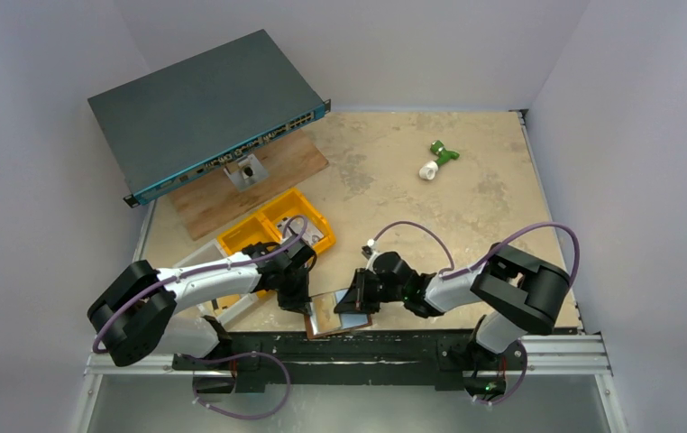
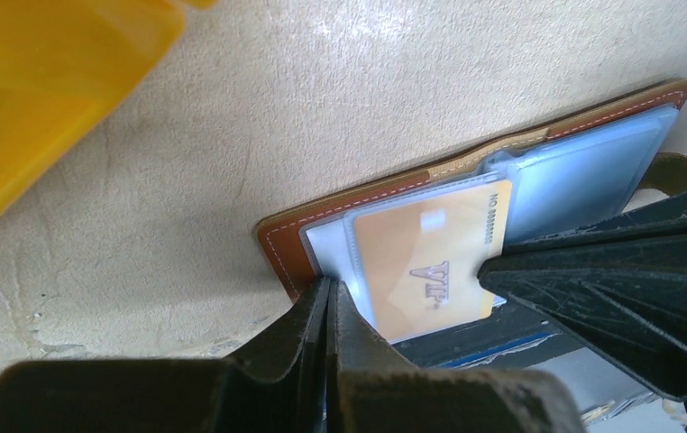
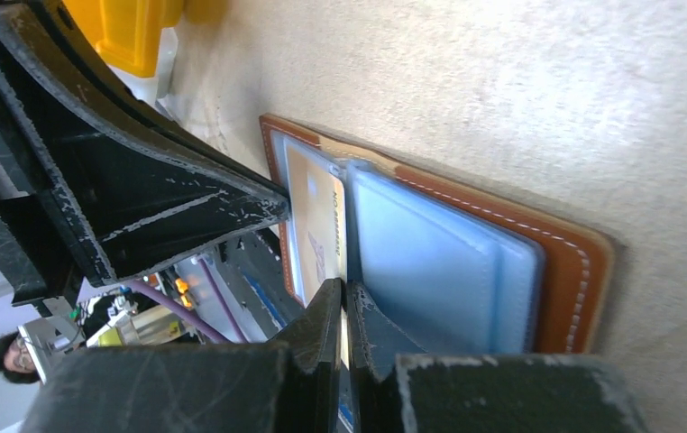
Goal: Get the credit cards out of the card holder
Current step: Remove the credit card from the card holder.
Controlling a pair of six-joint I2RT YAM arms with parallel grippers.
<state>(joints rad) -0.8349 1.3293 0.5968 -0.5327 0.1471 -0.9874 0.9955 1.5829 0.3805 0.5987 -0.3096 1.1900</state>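
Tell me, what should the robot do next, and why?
Probably draw the right fingers back, sliding the orange card out of the card holder: they look shut on its edge, it's in a clear sleeve, and the shut left fingers sit at the holder's edge.

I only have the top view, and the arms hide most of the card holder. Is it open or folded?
Observer: Open, flat on the table; the right wrist view shows the card holder's brown cover under pale blue sleeves.
Operator: Any card showing?
Observer: Yes, an orange card marked VIP, inside one of those sleeves.
Operator: Are the right jaws on it?
Observer: They are shut with tips at that card's edge; whether they pinch it I cannot tell.
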